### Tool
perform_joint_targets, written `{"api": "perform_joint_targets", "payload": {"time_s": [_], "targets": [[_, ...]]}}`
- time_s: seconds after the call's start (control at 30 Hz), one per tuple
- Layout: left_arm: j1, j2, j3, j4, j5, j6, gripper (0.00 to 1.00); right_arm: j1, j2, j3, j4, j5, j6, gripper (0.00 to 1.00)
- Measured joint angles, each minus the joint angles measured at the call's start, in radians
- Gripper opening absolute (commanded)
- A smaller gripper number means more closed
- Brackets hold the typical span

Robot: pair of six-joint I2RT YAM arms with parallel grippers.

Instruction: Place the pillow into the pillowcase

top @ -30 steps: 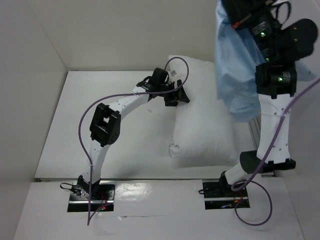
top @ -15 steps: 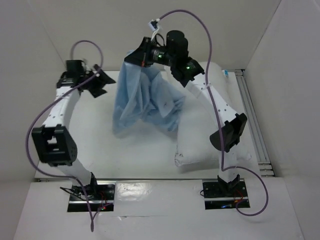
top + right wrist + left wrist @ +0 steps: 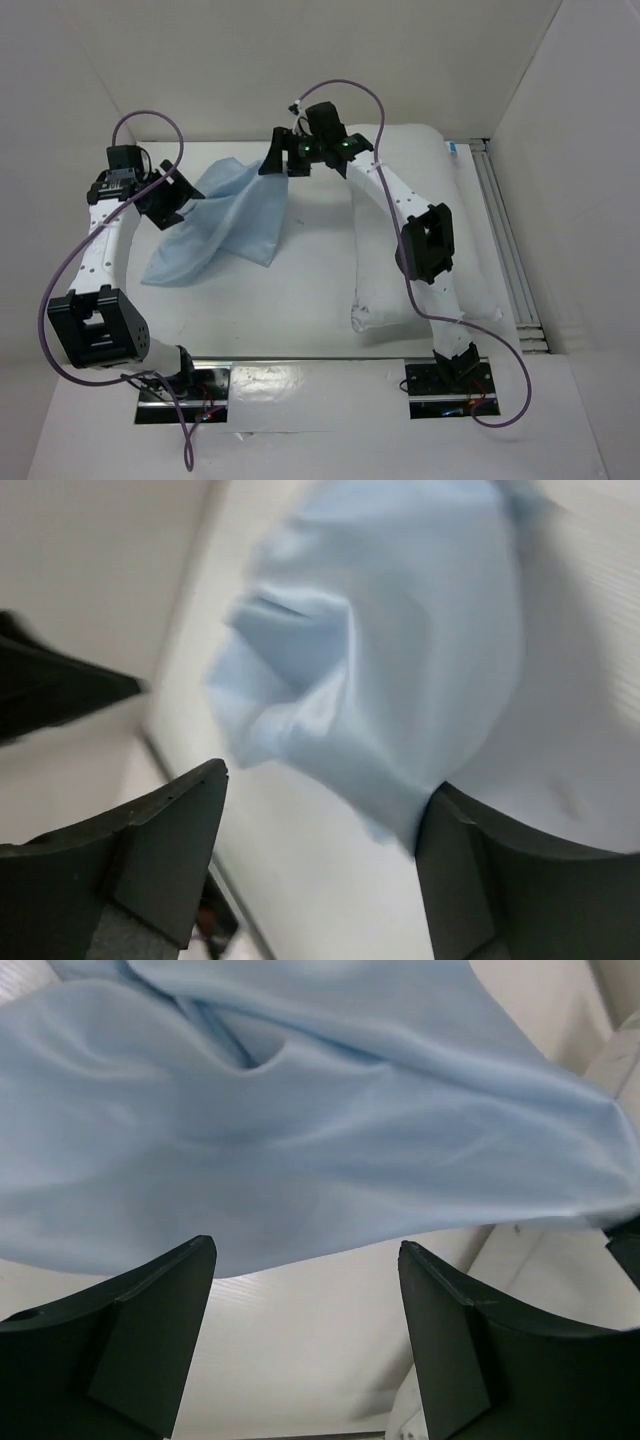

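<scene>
Pillowcase (image 3: 215,225) lies flat-ish and wrinkled on the left half of the table (image 3: 300,290), with folds overlapping. Can't tell which edge is the opening.

Pillow (image 3: 470,230) sits on the right half, well apart from the bulk of the pillowcase and fully outside it.

Left gripper (image 3: 178,203) is at the pillowcase's left edge. In the wrist view its jaws are spread wide with nothing between them, and the blue cloth is just past the fingertips.

Right gripper (image 3: 272,165) is over the pillowcase's far right corner. Its jaws are apart and not clamping. The wrist view is motion-blurred, and the cloth edge runs close to one finger; contact unclear.

Obstructions: the right arm reaches diagonally across the pillow and covers its middle. A purple cable (image 3: 350,85) loops above that arm. A metal rail (image 3: 505,240) runs along the table's right edge, just beside the pillow. White walls close in the left, back and right sides.
</scene>
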Motion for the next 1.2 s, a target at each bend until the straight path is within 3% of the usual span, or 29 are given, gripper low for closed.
{"api": "perform_joint_targets", "payload": {"time_s": [0.1, 0.2, 0.27, 0.37, 0.47, 0.57, 0.6, 0.67, 0.8, 0.93, 1.07, 1.2], "targets": [[-0.005, 0.010, -0.056, -0.010, 0.009, 0.015, 0.88, -0.058, 0.006, -0.005, -0.178, 0.095, -0.079, 0.90], [-0.014, 0.011, -0.117, -0.010, 0.007, 0.016, 0.88, -0.112, -0.105, -0.146, -0.239, 0.277, -0.133, 0.90], [-0.021, 0.015, -0.160, -0.010, 0.005, 0.015, 0.88, -0.142, -0.233, -0.297, -0.275, 0.406, -0.161, 0.79], [-0.030, 0.039, -0.195, -0.009, 0.000, 0.015, 0.88, -0.145, -0.439, -0.541, -0.275, 0.467, -0.205, 0.71], [-0.027, 0.071, -0.201, -0.002, 0.006, 0.016, 0.88, -0.111, -0.568, -0.745, -0.264, 0.454, -0.225, 0.71], [-0.024, 0.105, -0.190, 0.011, 0.032, 0.023, 0.88, -0.077, -0.572, -0.877, -0.266, 0.517, -0.198, 0.71], [-0.024, 0.121, -0.177, 0.010, 0.036, 0.026, 0.88, -0.075, -0.554, -0.893, -0.268, 0.550, -0.181, 0.71], [-0.024, 0.140, -0.158, 0.014, 0.037, 0.043, 0.88, -0.089, -0.518, -0.902, -0.274, 0.643, -0.135, 0.62], [-0.024, 0.136, -0.152, 0.008, 0.045, 0.094, 0.88, -0.136, -0.510, -0.869, -0.322, 0.839, -0.070, 0.61], [-0.020, 0.089, -0.197, -0.008, 0.014, 0.095, 0.91, -0.134, -0.509, -0.786, -0.332, 0.979, -0.074, 0.73], [0.002, -0.010, -0.301, -0.024, -0.023, 0.065, 0.93, -0.005, -0.481, -0.681, -0.269, 0.969, -0.112, 0.80], [0.011, -0.095, -0.389, -0.045, -0.090, -0.016, 1.00, 0.179, -0.407, -0.650, -0.146, 0.819, -0.141, 0.82]]}}
